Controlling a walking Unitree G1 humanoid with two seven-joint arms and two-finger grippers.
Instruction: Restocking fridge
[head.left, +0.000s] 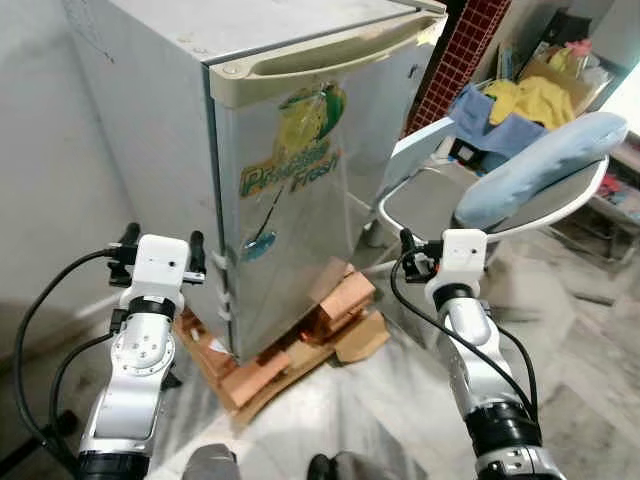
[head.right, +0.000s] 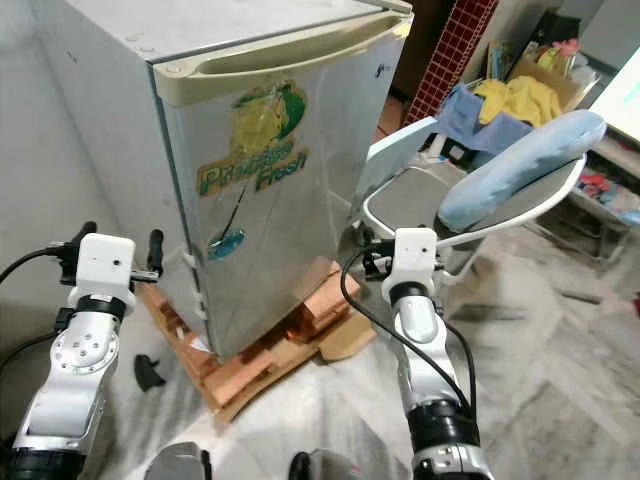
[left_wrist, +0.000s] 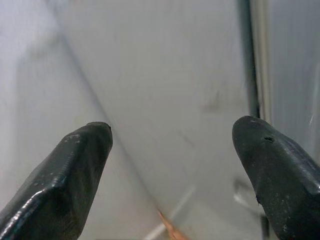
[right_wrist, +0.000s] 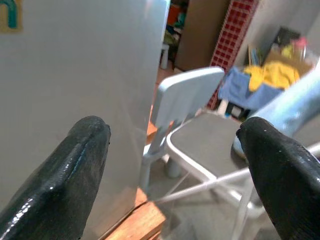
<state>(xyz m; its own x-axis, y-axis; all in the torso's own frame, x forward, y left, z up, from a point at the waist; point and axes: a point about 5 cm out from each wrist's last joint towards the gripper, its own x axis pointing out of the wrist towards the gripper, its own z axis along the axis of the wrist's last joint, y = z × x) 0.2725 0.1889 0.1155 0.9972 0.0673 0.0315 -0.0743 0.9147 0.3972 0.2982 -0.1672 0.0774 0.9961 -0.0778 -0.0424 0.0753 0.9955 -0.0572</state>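
Both end effectors are raised in front of the fridge (head.left: 290, 170), each with its two black fingers spread wide apart and holding nothing. The left end effector (left_wrist: 172, 165) points at the grey side wall of the fridge, near the door seam, and touches nothing; its fingers (left_wrist: 60, 185) frame bare metal. The right end effector (right_wrist: 175, 170) is level with the door's front edge, its fingers (right_wrist: 65, 175) framing the door on one side and the chairs on the other. The fridge is a small silver one, door shut, with a cream handle (head.left: 330, 55) along the door's top edge and a yellow and green sticker (head.left: 295, 150) on the door. It stands on a low stack of wooden blocks and cardboard (head.left: 290, 345) on the floor. The head views show the whole fridge, both silver arms and the white wrist housings; the wrist views add only close detail, the left one showing a dark vertical seam and a sliver of orange wood at the fridge's foot, the right one a pale blue plastic chair (right_wrist: 185, 95) just beside the fridge. Next to that chair stands a white-framed chair with a blue padded back (head.left: 545, 165). Behind them lies a heap of blue and yellow cloth (head.left: 520, 105), and a red patterned panel (head.left: 455, 55) rises at the back. The floor (head.left: 560, 340) is pale mottled stone, and a plain grey wall (head.left: 40, 150) runs along the robot's left.
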